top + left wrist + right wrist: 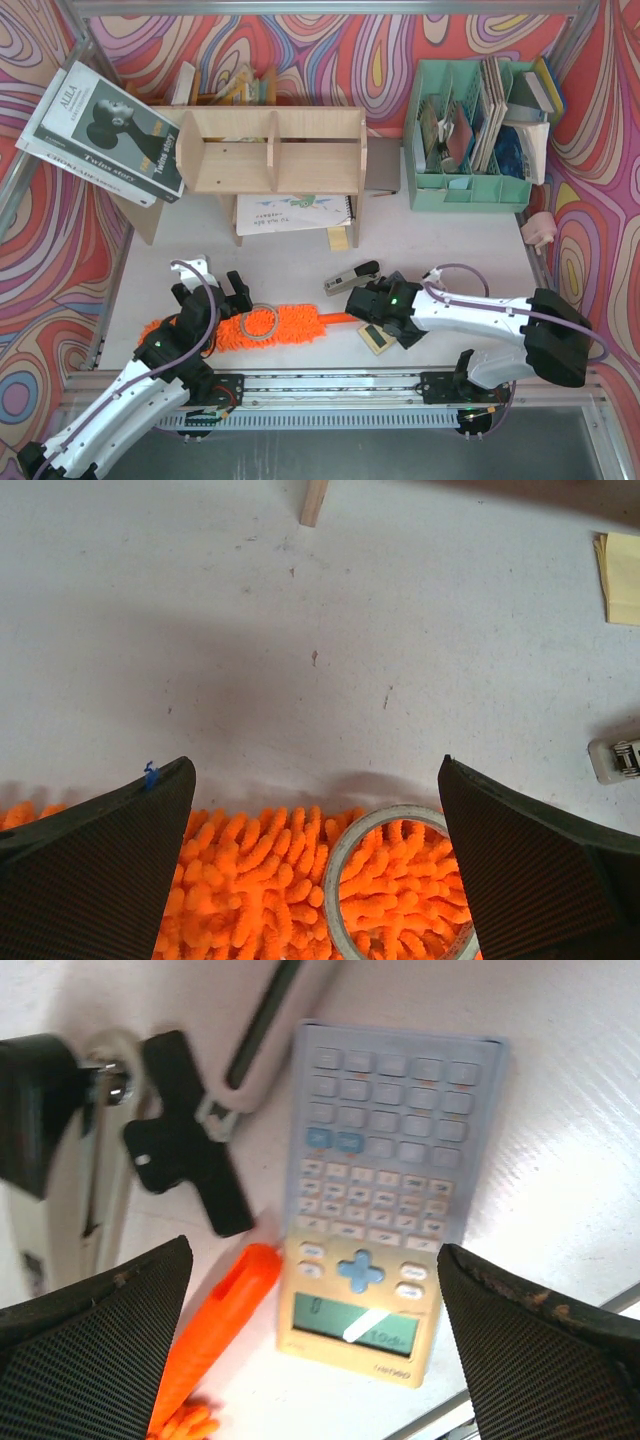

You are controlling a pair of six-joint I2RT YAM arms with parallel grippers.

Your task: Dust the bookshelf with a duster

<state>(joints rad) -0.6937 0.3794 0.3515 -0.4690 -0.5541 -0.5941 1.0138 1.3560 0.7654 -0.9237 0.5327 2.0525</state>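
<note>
Duster [300, 326] lying left-right on surface [450, 240]; head [260, 880] sitting under left claw [315, 775], handle tip [215, 1325] under right claw [315, 1260]; both gaping, empty.

Left end effector [315, 770] hovering over the head of the duster [250, 900]. Tape ring [400, 880] lying on that head, between the fingers and nearer the right one. Bookshelf [270, 150] standing well ahead on the surface [300, 630].

Right end effector [315, 1260] hanging above the duster's handle tip. Calculator [370, 1210] lying just beside the tip, to its right. Hammer sitting just ahead of the tip, stapler [352, 278] lying beyond the hammer.
</note>
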